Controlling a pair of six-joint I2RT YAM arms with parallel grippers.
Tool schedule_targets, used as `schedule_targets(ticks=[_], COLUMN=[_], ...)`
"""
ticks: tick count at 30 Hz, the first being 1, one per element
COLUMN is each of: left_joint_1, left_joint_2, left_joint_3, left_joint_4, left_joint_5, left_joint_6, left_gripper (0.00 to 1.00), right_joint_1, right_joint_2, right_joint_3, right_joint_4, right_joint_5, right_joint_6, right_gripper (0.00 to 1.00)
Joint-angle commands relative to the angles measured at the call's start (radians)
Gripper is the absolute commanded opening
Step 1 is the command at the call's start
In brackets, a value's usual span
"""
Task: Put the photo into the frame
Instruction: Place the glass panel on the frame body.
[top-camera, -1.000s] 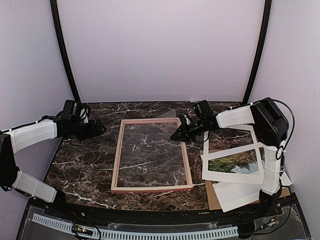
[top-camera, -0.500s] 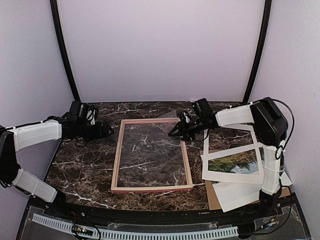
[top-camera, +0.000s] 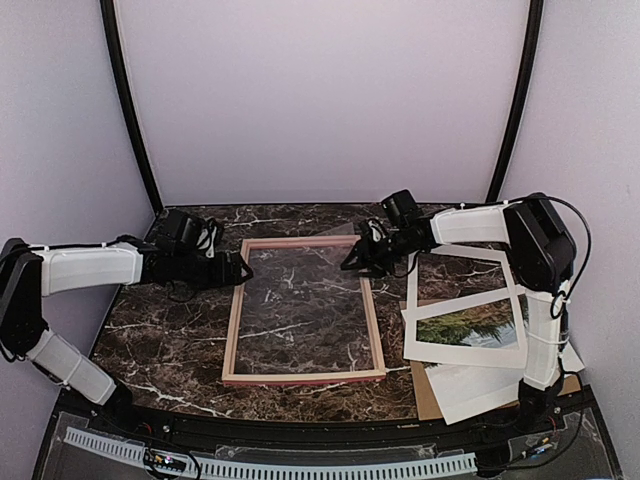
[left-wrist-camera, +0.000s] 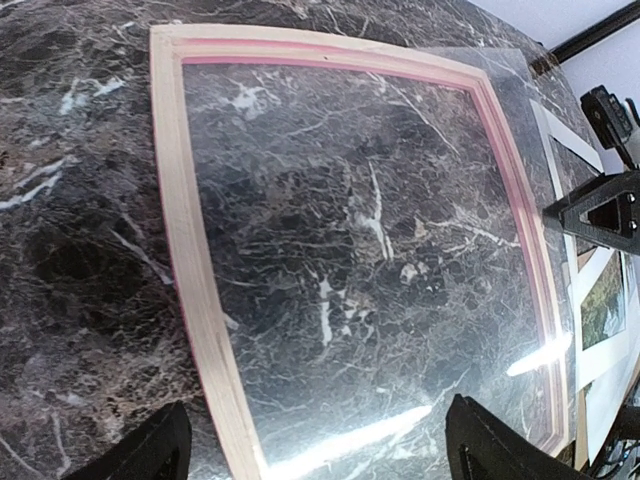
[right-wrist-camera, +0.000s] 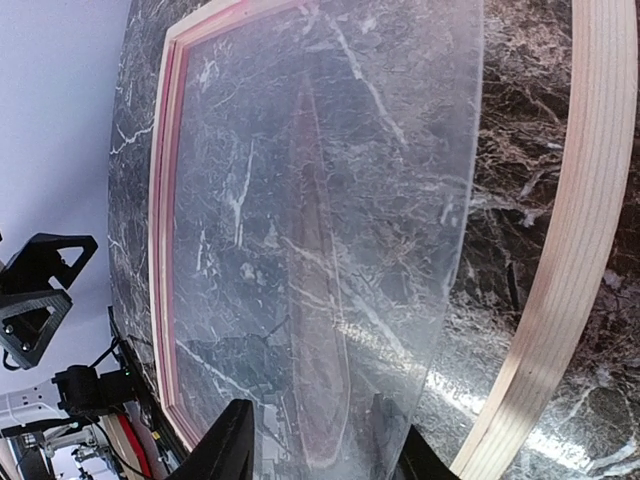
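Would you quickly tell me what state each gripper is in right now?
Left gripper: open, holding nothing.
Right gripper: open, jaws apart at the clear pane, not clamping it.

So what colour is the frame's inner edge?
Pink-red, on a frame of pale wood. Best in the left wrist view.

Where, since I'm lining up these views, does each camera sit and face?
Top external: above and behind the bases, looking down at the table; both arms, left gripper, right gripper show.
Left wrist: on left arm, facing across the frame toward the right gripper; own fingertips show.
Right wrist: on right arm, facing across it toward the left gripper; own fingertips show.
Shared: all see the frame.
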Motion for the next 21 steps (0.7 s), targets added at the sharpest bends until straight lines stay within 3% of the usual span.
schedule_targets(ticks=[1,21], left_joint_1=[-0.059,-0.298], left_joint_2=[0.041,0.319], left_joint_3=[0.039,0.204], left_joint_4=[0.061,0.101], left_joint_5=[0.022,0.03], left_joint_6=[-0.026,-0.035], left_gripper=[0.91,0.91], right_joint_1=[0.007,0.015], right_joint_2=[0.003,0.0], right_joint_3=[0.028,0.071], right_joint_4=[-0.026,-0.136], right_joint_5=[0.037,0.143], right_joint_6=[-0.023,-0.086], right_gripper=[0.4,0.41])
